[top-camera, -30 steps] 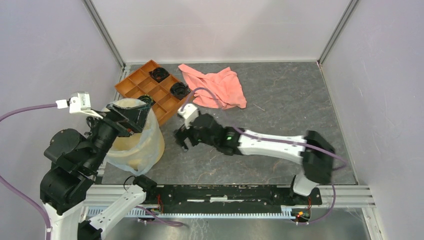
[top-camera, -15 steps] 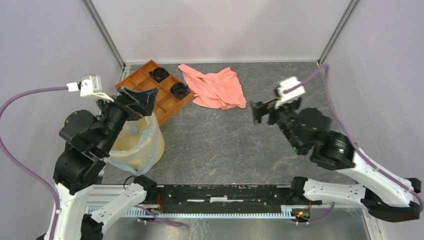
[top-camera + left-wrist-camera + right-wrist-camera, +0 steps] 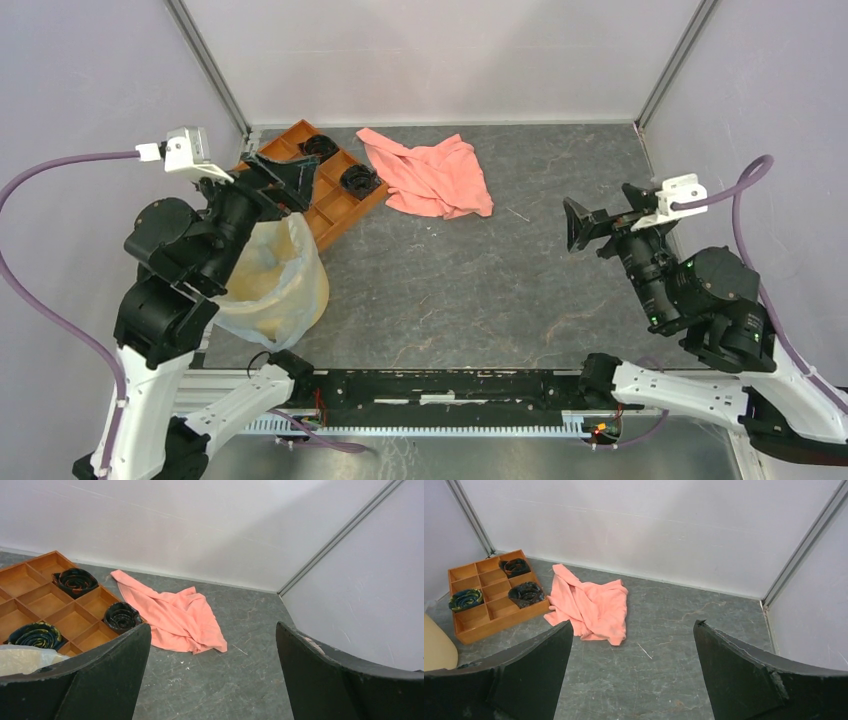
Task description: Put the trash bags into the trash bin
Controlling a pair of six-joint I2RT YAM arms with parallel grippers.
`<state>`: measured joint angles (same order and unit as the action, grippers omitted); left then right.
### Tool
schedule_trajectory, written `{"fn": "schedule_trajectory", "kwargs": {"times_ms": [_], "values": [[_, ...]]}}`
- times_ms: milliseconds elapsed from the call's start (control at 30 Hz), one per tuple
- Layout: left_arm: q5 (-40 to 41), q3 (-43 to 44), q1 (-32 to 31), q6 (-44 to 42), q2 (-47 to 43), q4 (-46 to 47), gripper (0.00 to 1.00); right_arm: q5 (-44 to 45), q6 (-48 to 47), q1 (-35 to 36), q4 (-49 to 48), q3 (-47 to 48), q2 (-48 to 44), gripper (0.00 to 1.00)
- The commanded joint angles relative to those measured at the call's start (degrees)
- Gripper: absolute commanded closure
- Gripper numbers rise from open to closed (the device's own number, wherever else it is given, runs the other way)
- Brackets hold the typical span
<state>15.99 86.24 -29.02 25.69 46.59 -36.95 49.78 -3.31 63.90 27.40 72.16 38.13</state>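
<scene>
Left jaws gape wide with nothing between them, dark fingers (image 3: 100, 680) framing bare table (image 3: 480, 280). Right jaws are spread just as wide and empty too, fingers (image 3: 744, 670) raised above the table. Close beneath the left jaws stands the trash bin (image 3: 258, 285), and the trash bag (image 3: 303, 255) is draped into it and over its rim, crinkled film hanging down the wall. Beyond the left jaws lies the orange tray (image 3: 494, 617); the pink cloth (image 3: 430, 178) is beside it. Bin and bag sit well apart from the right jaws.
</scene>
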Motion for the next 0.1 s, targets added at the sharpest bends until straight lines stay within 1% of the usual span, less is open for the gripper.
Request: {"fn": "schedule_trajectory", "kwargs": {"times_ms": [0, 67], "values": [[-0.18, -0.88, -0.10, -2.92, 0.78, 3.55, 0.00, -0.87, -0.05, 0.17, -2.58, -2.06, -0.74, 0.02], [-0.62, -1.32, -0.09, -2.69, 1.24, 3.57, 0.00, -1.05, -0.25, 0.15, -2.65, -1.88, -0.81, 0.02]]}}
